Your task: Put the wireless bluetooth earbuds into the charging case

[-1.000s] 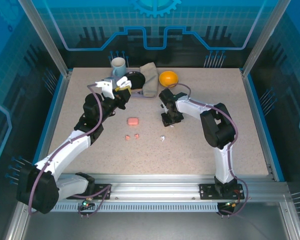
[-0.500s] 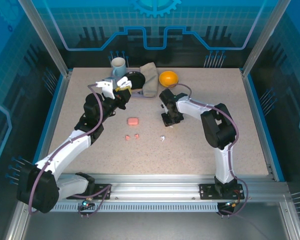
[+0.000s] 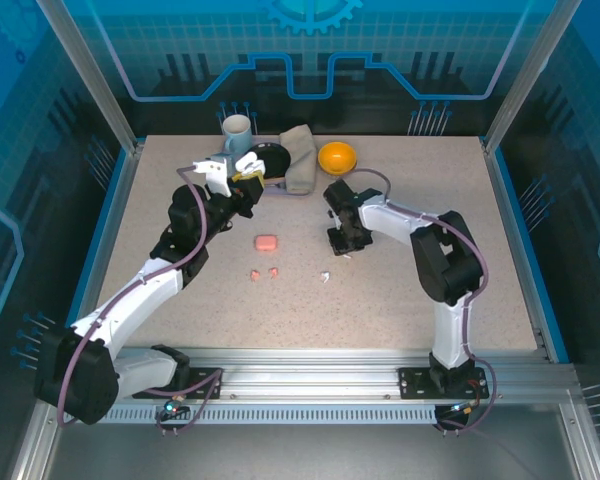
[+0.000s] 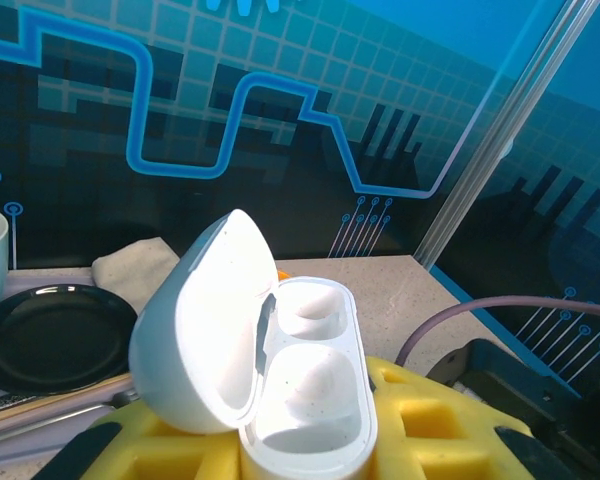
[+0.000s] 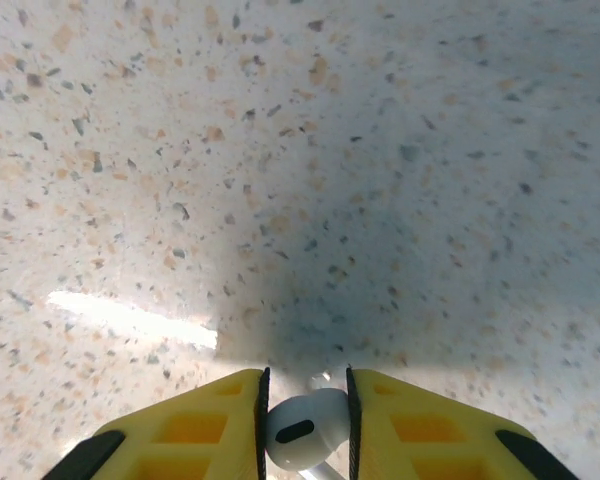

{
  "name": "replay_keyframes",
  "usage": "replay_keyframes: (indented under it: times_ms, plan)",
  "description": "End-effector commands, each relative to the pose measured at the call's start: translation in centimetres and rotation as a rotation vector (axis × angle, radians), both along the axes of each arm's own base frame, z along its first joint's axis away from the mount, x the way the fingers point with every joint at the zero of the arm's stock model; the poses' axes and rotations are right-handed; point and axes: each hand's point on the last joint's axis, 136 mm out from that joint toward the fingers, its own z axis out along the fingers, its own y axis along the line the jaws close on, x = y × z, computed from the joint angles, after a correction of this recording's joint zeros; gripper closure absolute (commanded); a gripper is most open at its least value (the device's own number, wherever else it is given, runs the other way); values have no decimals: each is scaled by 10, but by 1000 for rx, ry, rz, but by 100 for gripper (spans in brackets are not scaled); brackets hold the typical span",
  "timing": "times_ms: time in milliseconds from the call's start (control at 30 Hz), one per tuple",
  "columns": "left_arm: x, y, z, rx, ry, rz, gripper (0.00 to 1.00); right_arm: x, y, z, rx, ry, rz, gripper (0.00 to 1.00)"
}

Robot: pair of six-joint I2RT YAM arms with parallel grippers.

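Top external view, from the near edge outward: both arm bases sit on the rail, and the speckled worktop stretches beyond them. Nearest on it lie three loose earbuds: two pink earbuds close beside each other, and a white loose earbud off to their right. Just past the pink pair rests a pink case, flat on the surface and apart from them.

Level with that case, the right arm bends inward and points its wrist down near the middle of the worktop. Seen from the right wrist, the right fingers are clenched on a white held earbud, which is pinched between the two yellow pads with the speckled surface close beyond; whether it touches the surface I cannot tell.

Farther back, the left arm reaches up toward the rear left. Its left fingers are clamped around the base of a white charging case, raised off the worktop. The lid stands hinged open to one side, and two white wells face up.

Behind the case, along the far edge, sit a black plate, a beige cloth, a pale cup and an orange round object.
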Motion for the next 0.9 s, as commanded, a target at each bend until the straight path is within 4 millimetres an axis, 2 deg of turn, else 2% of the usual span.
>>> replay_keyframes:
  times_ms: [0, 67, 233, 467, 700, 867]
  plan:
    - [-2, -9, 21, 10, -73, -41, 100, 7, 0, 37, 79, -83, -70, 75]
    - [-3, -12, 19, 20, -79, -56, 100, 9, -1, 51, 110, -118, -92, 75]
    - [-9, -25, 16, 51, -113, -129, 100, 19, -5, 105, 209, -248, -155, 74]
    - [-23, -71, 6, 153, -170, -305, 100, 29, -15, 204, 402, -488, -241, 74]
    - [-30, -111, 1, 210, -226, -400, 100, 22, -31, 309, 594, -774, -299, 72]
    - [-25, -132, -1, 231, -236, -417, 100, 13, -33, 358, 746, -921, -301, 71]
